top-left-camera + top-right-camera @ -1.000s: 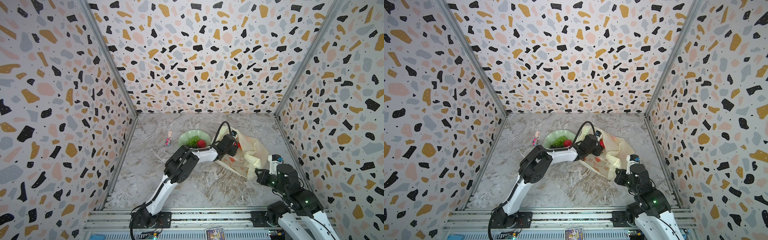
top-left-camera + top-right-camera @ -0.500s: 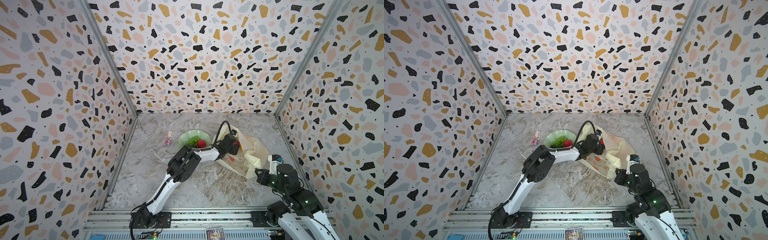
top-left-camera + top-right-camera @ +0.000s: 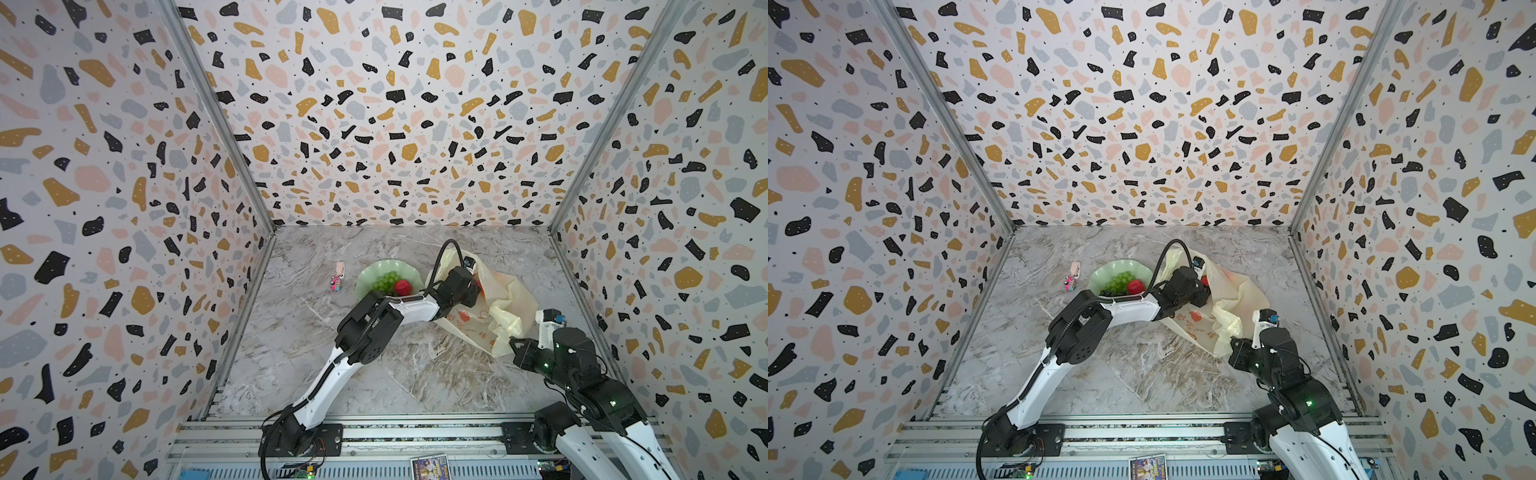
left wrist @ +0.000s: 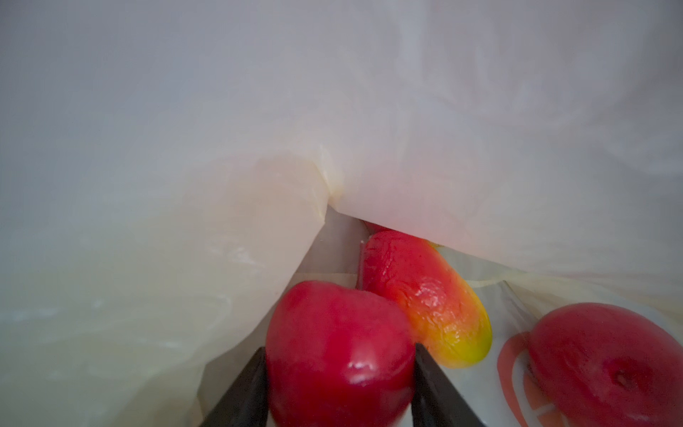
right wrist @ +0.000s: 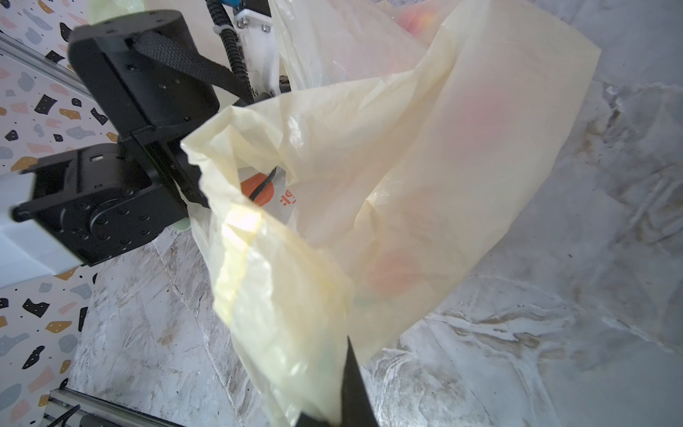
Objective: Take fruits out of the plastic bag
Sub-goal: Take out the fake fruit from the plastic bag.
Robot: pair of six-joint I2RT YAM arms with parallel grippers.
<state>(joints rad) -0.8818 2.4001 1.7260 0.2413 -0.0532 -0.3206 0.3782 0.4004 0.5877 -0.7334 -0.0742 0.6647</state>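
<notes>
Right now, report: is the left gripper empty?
No, the left gripper has its fingers against both sides of a red apple inside the plastic bag.

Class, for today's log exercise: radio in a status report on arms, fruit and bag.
Left gripper inside plastic bag, fingers on both sides of red apple. Right gripper shut on bag edge. Red-yellow fruit crowds the apple.

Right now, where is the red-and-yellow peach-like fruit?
In the left wrist view, the peach-like fruit lies inside the plastic bag, right beside the red apple that sits between the fingers of the left gripper.
</notes>
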